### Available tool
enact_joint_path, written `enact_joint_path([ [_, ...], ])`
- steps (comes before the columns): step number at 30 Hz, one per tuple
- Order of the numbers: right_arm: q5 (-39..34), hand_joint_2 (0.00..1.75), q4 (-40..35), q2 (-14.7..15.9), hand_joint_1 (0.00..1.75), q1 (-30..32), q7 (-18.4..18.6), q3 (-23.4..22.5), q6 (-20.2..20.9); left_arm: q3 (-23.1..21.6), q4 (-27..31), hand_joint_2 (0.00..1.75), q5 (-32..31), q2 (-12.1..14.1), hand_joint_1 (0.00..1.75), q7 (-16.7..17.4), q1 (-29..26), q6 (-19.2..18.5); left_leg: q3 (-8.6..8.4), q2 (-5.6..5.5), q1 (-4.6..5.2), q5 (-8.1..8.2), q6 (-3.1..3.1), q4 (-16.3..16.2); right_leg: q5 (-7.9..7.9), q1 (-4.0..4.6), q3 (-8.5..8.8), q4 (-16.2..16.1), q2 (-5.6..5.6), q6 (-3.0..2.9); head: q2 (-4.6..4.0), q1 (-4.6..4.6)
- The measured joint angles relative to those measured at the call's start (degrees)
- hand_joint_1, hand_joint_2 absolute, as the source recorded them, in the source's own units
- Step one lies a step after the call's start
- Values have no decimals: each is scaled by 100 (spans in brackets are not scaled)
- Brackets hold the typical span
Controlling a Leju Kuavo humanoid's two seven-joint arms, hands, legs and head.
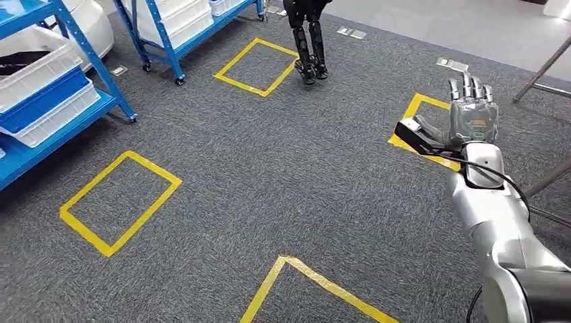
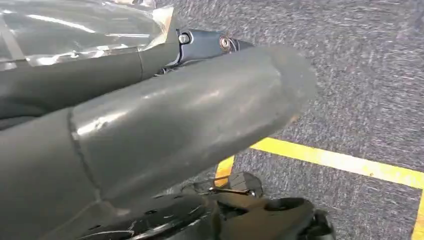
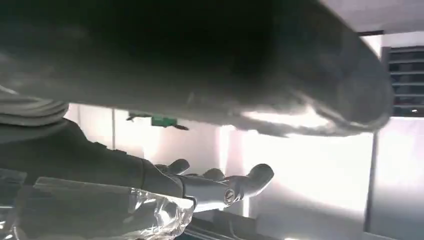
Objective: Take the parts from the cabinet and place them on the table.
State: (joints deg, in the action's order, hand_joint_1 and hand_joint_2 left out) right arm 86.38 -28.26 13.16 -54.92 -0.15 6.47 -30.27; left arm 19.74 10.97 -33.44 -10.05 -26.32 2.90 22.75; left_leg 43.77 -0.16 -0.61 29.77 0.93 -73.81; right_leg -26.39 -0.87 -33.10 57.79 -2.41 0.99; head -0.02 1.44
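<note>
Right robot hand raised over the grey carpet, fingers straight and apart — grasping nothing. Left robot hand seen close up at the wrist; whether it grips anything, cannot tell. Blue shelving with white bins stands well left of the right robot hand — any parts inside cannot be made out.

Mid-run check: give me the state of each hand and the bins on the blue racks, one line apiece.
right hand: raised over the carpet, fingers extended and apart, holding nothing.
left hand: hanging low above the carpet beside a yellow tape line; grip cannot be judged.
white bins: seated on the blue rack, contents hidden.
blue bin: shelved between white bins.
</note>
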Motion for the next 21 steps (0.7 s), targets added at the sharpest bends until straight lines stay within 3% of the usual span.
enact_joint_path([
  [1,2,0,-11,-13,0,1,0,2,0,7,0,0,0,0,0,0,2,0,-257,20,7,-217,34,460,-5,10,12,0,-37,-4,0,2],
  [2,2,0,-26,-18,0,0,0,7,0,9,0,0,0,7,0,0,10,0,-574,123,32,-438,95,1018,-12,19,28,0,-72,-12,0,2],
  [3,2,0,-42,-15,0,-2,0,9,0,13,0,0,0,13,0,0,18,-2,-774,334,80,-475,151,1398,-17,24,34,-4,-109,-15,0,-4],
  [4,2,0,-46,4,0,-5,9,9,0,15,0,0,-11,13,0,0,34,-7,-818,354,123,-451,155,1486,-30,102,2,15,-152,7,0,-2],
  [7,-2,0,-79,13,0,41,17,13,-9,20,0,0,-31,15,0,0,18,-18,-768,203,152,-470,202,1487,-23,87,26,-27,-297,22,0,0],
  [8,-20,0,-107,11,0,60,15,13,-13,24,0,0,-37,15,0,13,17,-20,-834,164,76,-546,280,1594,-67,124,11,12,-253,63,0,-11],
  [9,-42,0,-129,26,0,78,2,15,-22,26,0,0,-53,4,0,18,15,-24,-852,124,85,-568,295,1638,-142,83,-46,111,-51,67,0,-13],
  [10,-52,0,-142,50,0,87,-20,15,-28,26,0,0,-57,7,0,35,26,-24,-853,85,72,-592,334,1650,-312,60,-175,431,104,33,0,-7],
  [12,-70,0,-144,92,0,154,-24,15,-28,26,0,0,-61,-2,0,39,44,-31,-847,-42,56,-592,332,1649,-669,34,-612,1355,199,12,0,-24],
  [13,-72,0,-157,96,0,209,-37,15,-28,28,0,0,-61,-11,0,39,41,-33,-851,-110,52,-592,332,1647,-763,18,-803,1741,215,46,0,-31],
  [14,-85,0,-173,94,0,255,-39,15,-28,26,0,0,-61,-13,0,39,40,-35,-855,-170,46,-590,328,1643,-732,-6,-852,1798,215,94,0,-26],
  [15,-107,0,-192,94,0,287,-61,15,-28,28,0,0,-63,-15,0,39,34,-44,-859,-227,38,-589,324,1637,-617,-33,-772,1603,215,158,0,-26],
  [17,-153,0,-236,105,0,300,-112,15,-33,28,0,0,-68,-22,0,39,36,-44,-857,-358,-1,-563,269,1582,-154,-123,-295,566,270,339,0,-28],
  [18,-164,0,-251,109,0,297,-140,15,-33,28,0,0,-68,-20,0,39,38,-44,-845,-407,-10,-545,234,1553,-20,-173,-118,192,372,393,0,-37],
  [19,-177,0,-256,105,0,293,-159,15,-39,28,0,0,-72,-9,0,42,42,-44,-788,-472,23,-516,169,1485,-52,-132,-13,77,516,359,0,-50],
  [20,-188,0,-269,105,0,312,-197,15,-44,28,0,0,-77,-13,0,42,36,-44,-767,-504,14,-535,138,1488,-40,-121,-48,71,439,290,0,-37],
  [21,-205,0,-277,79,0,339,-238,15,-48,28,-2,0,-77,-15,0,44,20,-44,-752,-549,4,-561,105,1510,-32,-110,-52,85,409,268,0,-28],
])
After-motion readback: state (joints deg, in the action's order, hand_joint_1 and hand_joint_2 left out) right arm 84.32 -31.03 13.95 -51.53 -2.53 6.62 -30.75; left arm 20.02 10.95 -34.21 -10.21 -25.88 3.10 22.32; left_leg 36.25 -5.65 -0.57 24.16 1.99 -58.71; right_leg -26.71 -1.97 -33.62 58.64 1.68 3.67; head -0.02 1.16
